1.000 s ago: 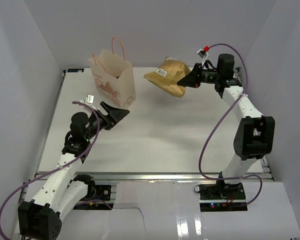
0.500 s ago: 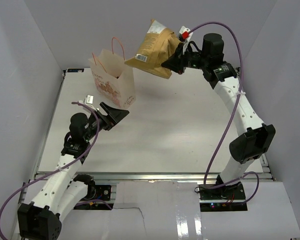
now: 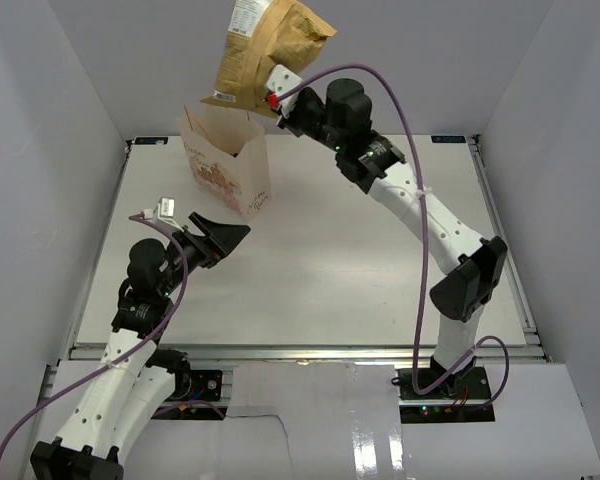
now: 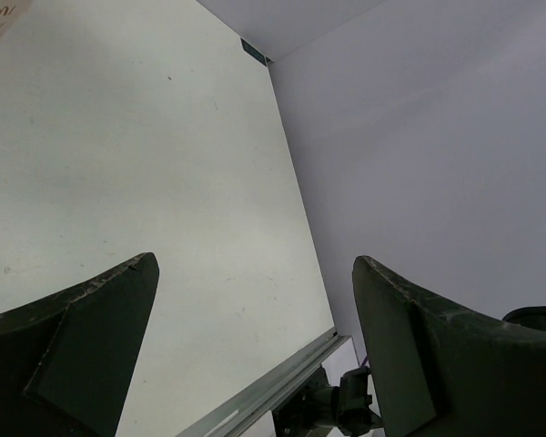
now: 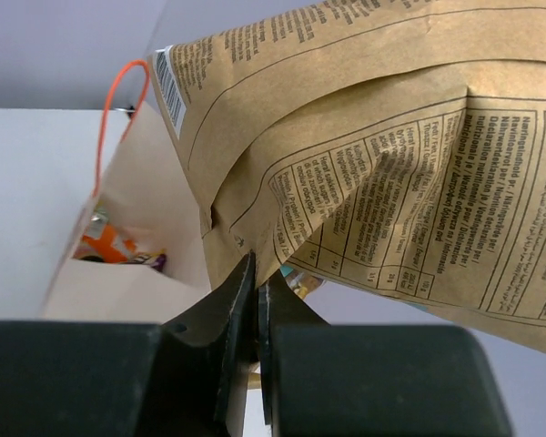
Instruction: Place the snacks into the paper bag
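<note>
The white table (image 3: 380, 280) sits inside a pale booth, with plain grey-white walls on the left, right and far sides and a metal rail along its near edge. Most of the tabletop is bare. The cream paper bag (image 3: 232, 170) stands upright at the far left, mouth up, with its brownish print on the face turned toward the left arm.

The left gripper (image 3: 222, 233) hovers well above the near-left part of the table, just in front of the paper bag. Its jaws are spread wide and there is nothing between them. Its own camera sees the two dark fingers (image 4: 91, 337) with white tabletop and wall beyond.

The right arm stretches up and across toward the far left corner. The right gripper (image 3: 280, 100) is pinched tight on a fold of the tan-brown chip bag (image 3: 265, 50), near that packet's lower edge, with the two fingertips pressed together over the crinkled paper.

The chip bag is high in the air, well off the table, right over the paper bag's open mouth. Its long axis runs roughly up and down, leaning a little. The barcode end is lowermost and points down at the opening. I cannot tell whether its lowest corner touches the paper bag's rim.

From the right wrist, one thin orange handle (image 5: 118, 100) loops up beside the chip bag. Down inside the paper bag lies an orange packet (image 5: 109, 246), with something dark purple just beside it.
</note>
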`<state>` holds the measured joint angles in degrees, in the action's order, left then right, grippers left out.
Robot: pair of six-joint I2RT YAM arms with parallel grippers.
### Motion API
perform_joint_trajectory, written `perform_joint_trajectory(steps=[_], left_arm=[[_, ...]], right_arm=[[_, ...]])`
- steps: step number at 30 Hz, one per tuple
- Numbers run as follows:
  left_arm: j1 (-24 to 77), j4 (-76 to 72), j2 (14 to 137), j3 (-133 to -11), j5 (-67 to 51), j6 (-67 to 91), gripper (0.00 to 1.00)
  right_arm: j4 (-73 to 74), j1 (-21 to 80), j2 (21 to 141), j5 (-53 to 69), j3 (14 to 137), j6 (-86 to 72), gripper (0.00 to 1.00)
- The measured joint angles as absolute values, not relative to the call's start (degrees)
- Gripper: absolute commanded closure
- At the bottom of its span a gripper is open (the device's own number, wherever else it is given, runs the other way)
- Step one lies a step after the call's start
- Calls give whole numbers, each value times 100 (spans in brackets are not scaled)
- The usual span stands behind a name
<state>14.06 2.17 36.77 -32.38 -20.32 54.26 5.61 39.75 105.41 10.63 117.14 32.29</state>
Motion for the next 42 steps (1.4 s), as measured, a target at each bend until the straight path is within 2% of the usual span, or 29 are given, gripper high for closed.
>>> perform_joint_trajectory(steps=[7,14,31,42], left_arm=[[1406,497,3339,-3210,-1883,5400,2],[1406,755,3081,-3151,-1778,5363,2],[1406,950,2851,-3118,-1693,5295,2],[1406,1013,2753,-3068,-1693,5275,2]], right_arm=[[-513,4466,11297,-231,11751,4093,92],[-965,4654,12348,-1022,12820,4624,92],[-2102,5330,12383,-1747,11625,6342,92],[-2119,5334,12429,-1900,11537,6646,92]])
